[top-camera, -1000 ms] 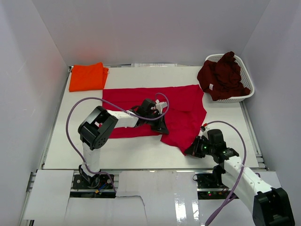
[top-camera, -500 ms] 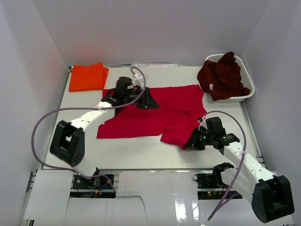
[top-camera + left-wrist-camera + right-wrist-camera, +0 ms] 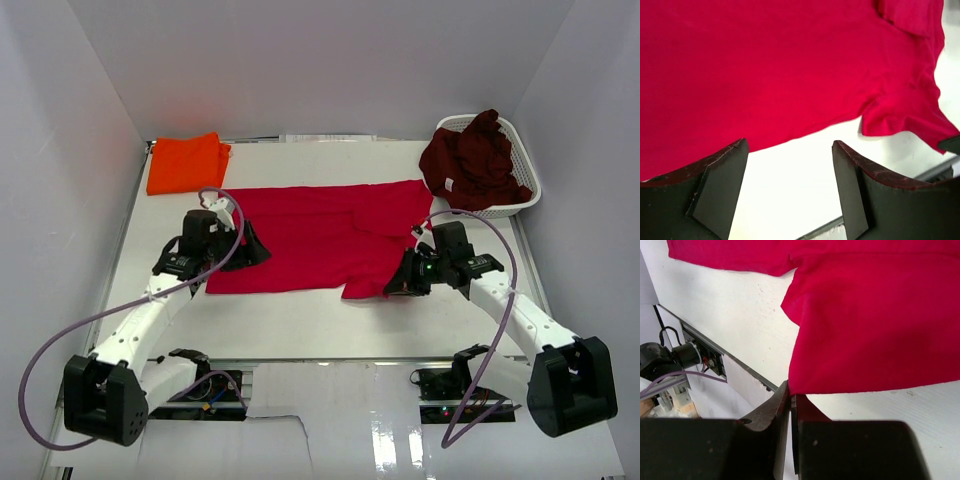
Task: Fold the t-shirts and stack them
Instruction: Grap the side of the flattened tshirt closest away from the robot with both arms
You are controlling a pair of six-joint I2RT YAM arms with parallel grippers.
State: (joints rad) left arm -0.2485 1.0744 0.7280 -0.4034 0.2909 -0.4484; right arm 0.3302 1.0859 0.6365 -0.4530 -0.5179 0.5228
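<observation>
A crimson red t-shirt [image 3: 320, 235] lies spread flat across the middle of the table, also filling the left wrist view [image 3: 780, 65] and the right wrist view [image 3: 870, 325]. My left gripper [image 3: 260, 250] hovers open at the shirt's left part; only white table shows between its fingers [image 3: 720, 192]. My right gripper [image 3: 393, 285] is shut on the shirt's near right corner, with the hem pinched at its tips [image 3: 791, 392]. A folded orange t-shirt [image 3: 187, 163] rests at the far left. A dark maroon t-shirt [image 3: 472, 165] with a small white tag is heaped in the basket.
The white lattice basket [image 3: 532, 195] stands at the far right corner. White walls close in the table on three sides. The table's metal front edge [image 3: 735, 357] runs near the right gripper. Purple cables loop from both arms.
The left gripper has opened, let go of the red shirt and swung back to its left side. The right gripper carried its corner farther from the front edge; the corner is now lifted off the table.
</observation>
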